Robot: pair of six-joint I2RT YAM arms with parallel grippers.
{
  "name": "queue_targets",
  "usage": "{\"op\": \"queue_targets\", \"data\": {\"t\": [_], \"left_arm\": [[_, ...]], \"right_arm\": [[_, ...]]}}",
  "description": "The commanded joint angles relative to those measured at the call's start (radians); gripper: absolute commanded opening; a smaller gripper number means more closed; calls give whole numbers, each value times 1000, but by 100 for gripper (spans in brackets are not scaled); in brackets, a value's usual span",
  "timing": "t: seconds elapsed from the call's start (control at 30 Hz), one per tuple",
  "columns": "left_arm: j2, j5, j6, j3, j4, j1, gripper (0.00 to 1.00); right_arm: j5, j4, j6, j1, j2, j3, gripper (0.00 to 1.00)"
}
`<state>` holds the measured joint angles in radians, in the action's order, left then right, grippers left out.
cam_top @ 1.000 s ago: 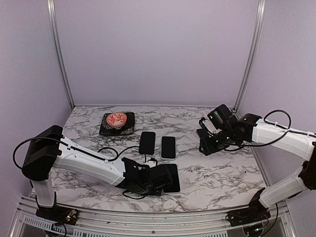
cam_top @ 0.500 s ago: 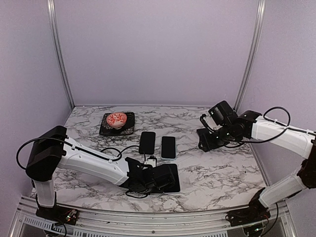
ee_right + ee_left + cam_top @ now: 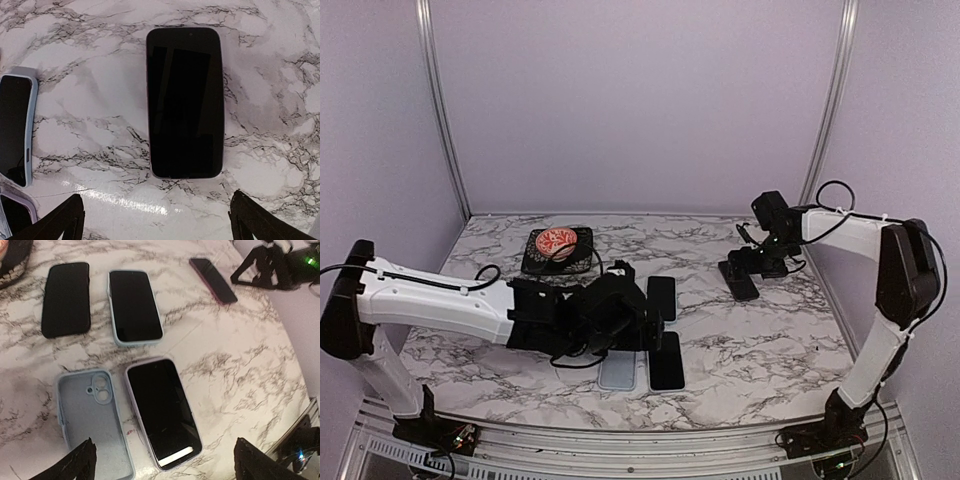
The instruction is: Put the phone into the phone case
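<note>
My left tool [image 3: 164, 452] hangs wide, empty, over the lilac-edged dark phone [image 3: 162, 412] lying just beside the empty pale-blue silicone case [image 3: 92, 425]. I judge grasping comes next: my right tool is to close across the far-right phone's long edges. My right tool [image 3: 155, 200] gapes too.

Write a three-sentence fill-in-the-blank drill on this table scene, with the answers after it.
1. In the left wrist view, the empty case lies to the ___ of the phone beside it.
2. The red bowl sits on a tray coloured ___.
3. The left end effector and right end effector both hold nothing, their fingers standing ___.

Missing words: left; black; open.
</note>
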<state>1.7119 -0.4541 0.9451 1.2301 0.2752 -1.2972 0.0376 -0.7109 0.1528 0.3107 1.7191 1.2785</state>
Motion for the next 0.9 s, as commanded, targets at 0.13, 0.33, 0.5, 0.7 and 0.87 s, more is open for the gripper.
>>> {"op": "queue_targets", "data": {"t": [0.13,0.33,0.5,0.7,0.87], "left_arm": [[-263,45,-104,-257,-14,249,99],[-286,127,-199,-333,-11,298,99],[-236,224,-270,-342,1,302,96],[-174,307,-333,-359,52,301,73],[-169,344,-354,-403,75,301,53]], "right_arm": [[1,-56,-62,-51,262,259,99],[-7,-158,-88,-53,429,400,99],[-70,-194,-87,-53,467,414,99],[-85,-249,-118,-53,517,451,89],[-73,-251,-126,-53,525,455,74]]}}
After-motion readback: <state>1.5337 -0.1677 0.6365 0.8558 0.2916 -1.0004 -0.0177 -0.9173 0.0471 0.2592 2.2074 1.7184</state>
